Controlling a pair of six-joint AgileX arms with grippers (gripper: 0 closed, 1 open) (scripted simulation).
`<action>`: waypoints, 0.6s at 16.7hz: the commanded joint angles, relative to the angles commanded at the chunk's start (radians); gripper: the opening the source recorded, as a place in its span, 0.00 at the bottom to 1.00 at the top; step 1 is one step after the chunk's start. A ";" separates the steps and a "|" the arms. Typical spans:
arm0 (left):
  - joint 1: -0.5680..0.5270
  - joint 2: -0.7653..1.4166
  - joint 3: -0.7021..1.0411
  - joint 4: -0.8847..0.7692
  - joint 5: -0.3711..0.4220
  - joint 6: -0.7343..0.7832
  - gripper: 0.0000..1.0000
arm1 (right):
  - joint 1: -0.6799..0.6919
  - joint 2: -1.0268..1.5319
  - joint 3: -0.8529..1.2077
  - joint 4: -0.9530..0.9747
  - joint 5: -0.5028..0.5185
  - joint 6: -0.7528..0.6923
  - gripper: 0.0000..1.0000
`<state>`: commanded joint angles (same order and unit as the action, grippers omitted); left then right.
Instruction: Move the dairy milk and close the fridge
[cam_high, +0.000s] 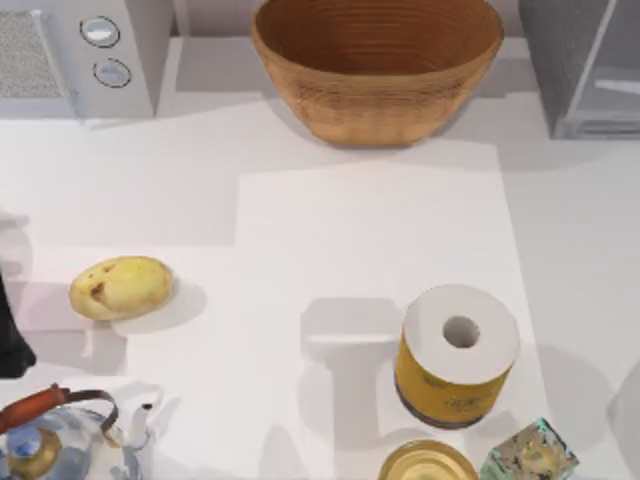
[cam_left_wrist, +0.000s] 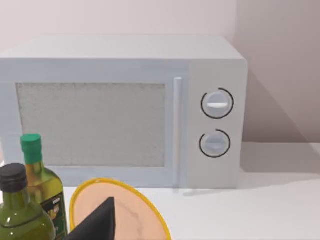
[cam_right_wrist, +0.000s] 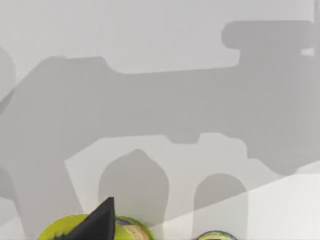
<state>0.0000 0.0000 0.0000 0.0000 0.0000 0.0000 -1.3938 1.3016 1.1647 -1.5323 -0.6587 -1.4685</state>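
Fridge (cam_high: 585, 65) stands at the far right corner of the worktop (cam_high: 370, 230), dark grey speckled side and pale panel showing. No writing is readable on the yellow-wrapped paper roll (cam_high: 455, 355). Whether either arm's jaws are apart, I cannot tell.

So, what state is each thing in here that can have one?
microwave: door shut, upright.
fridge: at the table's far right; door looks swung open.
basket: upright, nothing seen inside.
paper roll: standing on end.
potato: lying on its side.
kettle: upright, handle up.
green bottles: upright, capped.
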 joint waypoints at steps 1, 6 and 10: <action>0.000 0.000 0.000 0.000 0.000 0.000 1.00 | -0.057 0.064 0.026 0.011 -0.034 -0.077 1.00; 0.000 0.000 0.000 0.000 0.000 0.000 1.00 | -0.312 0.379 0.134 0.063 -0.208 -0.421 1.00; 0.000 0.000 0.000 0.000 0.000 0.000 1.00 | -0.413 0.501 0.157 0.082 -0.288 -0.538 1.00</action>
<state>0.0000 0.0000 0.0000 0.0000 0.0000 0.0000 -1.8070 1.8024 1.3215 -1.4501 -0.9471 -2.0061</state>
